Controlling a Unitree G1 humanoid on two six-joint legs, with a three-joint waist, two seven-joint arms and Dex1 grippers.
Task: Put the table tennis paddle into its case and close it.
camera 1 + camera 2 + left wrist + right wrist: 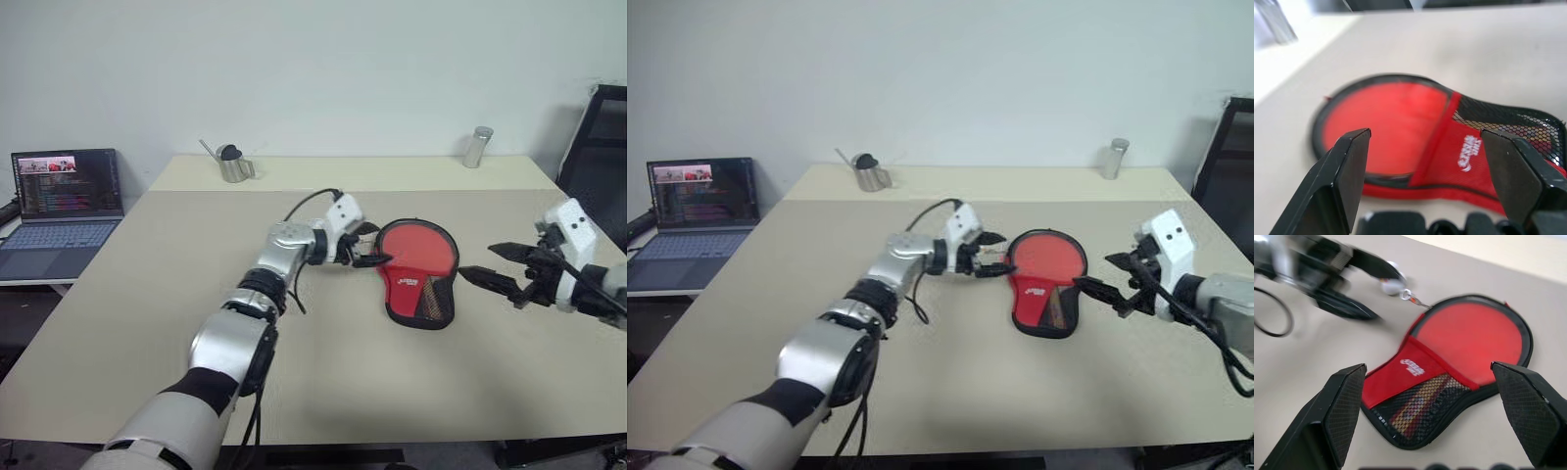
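The case lies flat on the table, red side up, round end away from me and the black mesh pocket nearer. A wood-coloured strip shows through the mesh. The red face of the table tennis paddle shows in the round end. My left gripper is open at the case's left rim, fingers pointing right toward it. A small white charm on a short chain reaches from the rim toward those fingers; whether it touches them I cannot tell. My right gripper hangs open to the right of the case, apart from it.
A metal pitcher and a metal can stand near the table's far edge. An open laptop sits on a lower surface to the left. A black chair stands at the far right.
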